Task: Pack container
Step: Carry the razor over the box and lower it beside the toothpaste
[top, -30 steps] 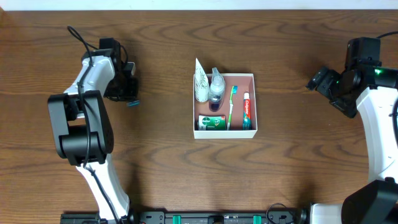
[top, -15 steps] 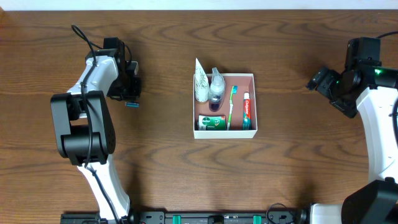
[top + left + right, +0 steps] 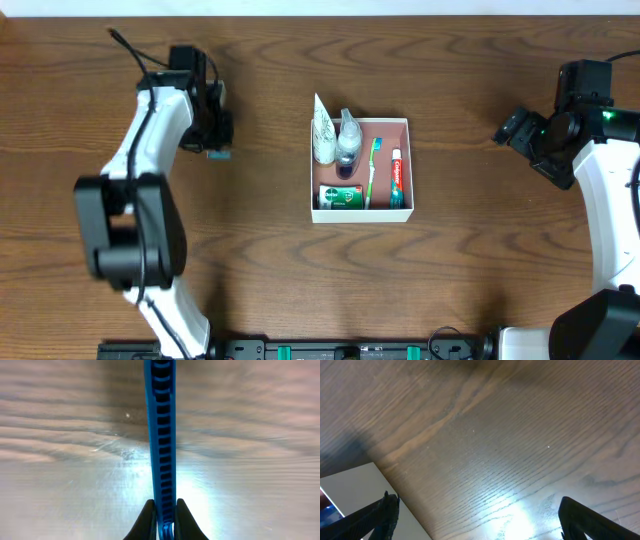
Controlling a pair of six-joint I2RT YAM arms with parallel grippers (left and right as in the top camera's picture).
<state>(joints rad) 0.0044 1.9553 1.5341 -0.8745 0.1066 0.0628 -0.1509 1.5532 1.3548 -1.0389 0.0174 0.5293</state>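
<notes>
- Container (image 3: 395,132) sits at the middle of the bench (image 3: 270,260): square and shallow, with thin white walls and a pink-brown floor
- Already inside are a white tube (image 3: 323,137) and a small clear bottle (image 3: 347,143) at the back left, a green soap carton (image 3: 341,197) at the front left, a toothbrush (image 3: 373,170) lying front to back in the middle, and a toothpaste tube (image 3: 397,175) near it on the right
- Well off to the left of the box, the left hand (image 3: 164,506) is clenched on the near end of a blue comb (image 3: 162,420); the toothed strip runs straight out ahead of the fingers over bare wood
- From overhead only a blue tip shows under that hand, and the comb is clear of the bench
- Well off to the right, the right hand (image 3: 477,505) is released, its fingers spread wide with nothing between them
- Step in hand, as I judge it: picking up the comb, with the grip made and the carry not yet begun
- The lift is under way; the next move calls for a sweep to the right across the bench and a turn of the wrist so the comb lies front to back
- Bare floor shows mostly at the back right and in the gap between toothbrush and toothpaste tube, so the comb probably wants to go in parallel to them and be let go low
</notes>
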